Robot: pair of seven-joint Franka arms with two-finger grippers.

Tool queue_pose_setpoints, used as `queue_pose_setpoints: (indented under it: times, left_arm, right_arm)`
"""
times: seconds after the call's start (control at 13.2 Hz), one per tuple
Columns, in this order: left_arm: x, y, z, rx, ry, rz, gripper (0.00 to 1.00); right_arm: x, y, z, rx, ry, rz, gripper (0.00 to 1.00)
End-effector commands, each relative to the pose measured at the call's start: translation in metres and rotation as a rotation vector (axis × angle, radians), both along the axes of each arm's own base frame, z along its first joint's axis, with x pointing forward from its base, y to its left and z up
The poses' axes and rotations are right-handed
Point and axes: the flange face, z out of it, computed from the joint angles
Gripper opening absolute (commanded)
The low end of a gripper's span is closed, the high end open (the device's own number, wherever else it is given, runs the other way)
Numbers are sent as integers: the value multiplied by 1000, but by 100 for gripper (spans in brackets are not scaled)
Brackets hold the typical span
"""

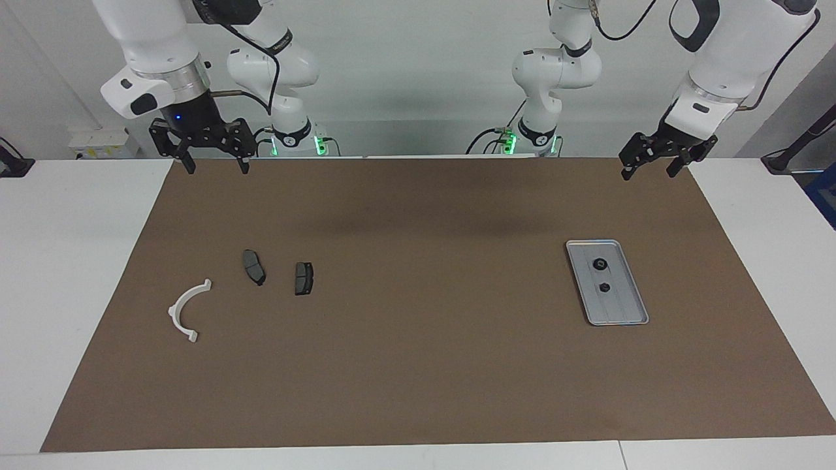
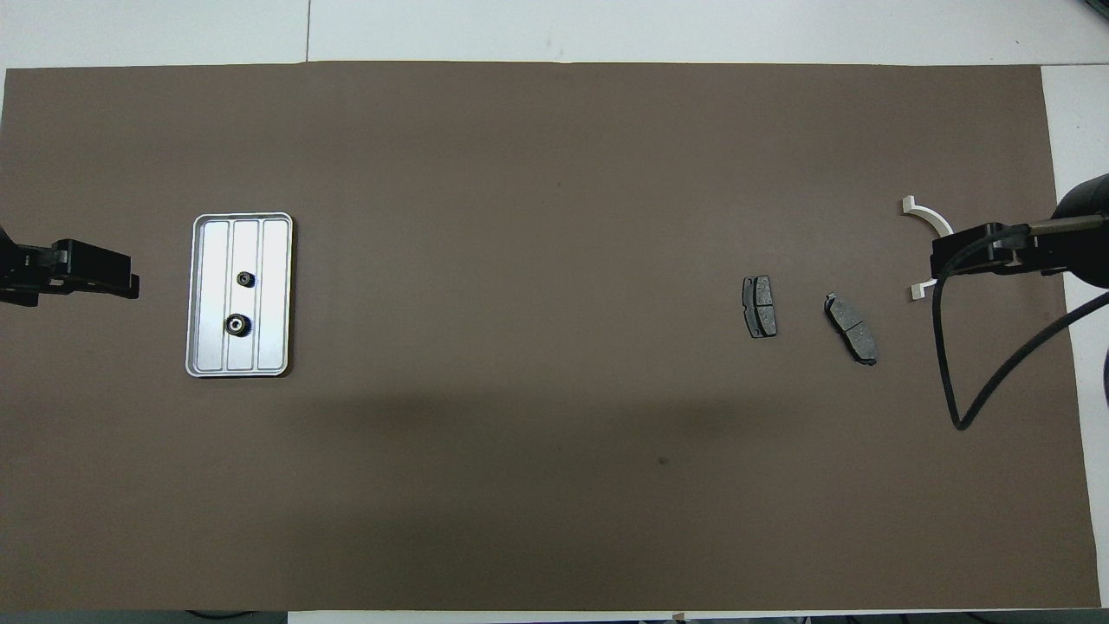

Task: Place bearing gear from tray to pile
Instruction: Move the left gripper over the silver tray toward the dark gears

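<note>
White half-ring plastic bracket (image 1: 189, 310) lies nearest the camera, w/ two dark grey brake pads (image 1: 253, 266) – that's the pile. Flat silver-grey ridged metal tray (image 1: 637, 287) sits toward left arm's end of the brown surface (image 1: 418, 365), holding two small black bearing gears (image 1: 599, 264). Left gripper (image 1: 650, 163) and right gripper (image 1: 212, 156) hang raised, fingers spread, empty. Best: left drops straight over one gear, clear of rim.

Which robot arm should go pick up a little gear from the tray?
The left arm, probably. The tray with two gears sits at its end of the table, and the left gripper hangs open up in the air at that end. The right gripper hangs open by the pile's end instead.
</note>
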Motion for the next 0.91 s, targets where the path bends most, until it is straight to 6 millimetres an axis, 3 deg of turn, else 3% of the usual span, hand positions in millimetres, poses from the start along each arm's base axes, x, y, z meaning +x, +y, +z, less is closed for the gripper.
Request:
queue_pose_setpoints:
  times: [0.0,0.08,0.23,0.38,0.53,0.83]
  left_arm:
    - [-5,-1,2,-6,12,-35,100]
    - [-7,0,-1,-6,24,-34,100]
    - [-29,4,-31,-9,57,-31,100]
    - [-38,20,-57,-16,-35,-18,100]
    - [-32,53,-96,-14,-75,-37,100]
    - [10,56,-205,6,-107,-68,100]
  right_arm:
    - [-2,0,5,12,-23,19,100]
    - [-2,-3,6,14,-26,14,100]
    - [-3,-4,8,45,-28,8,100]
    - [-2,-6,7,49,-26,3,100]
    - [-3,-5,8,49,-29,5,100]
    - [-3,-5,8,49,-28,8,100]
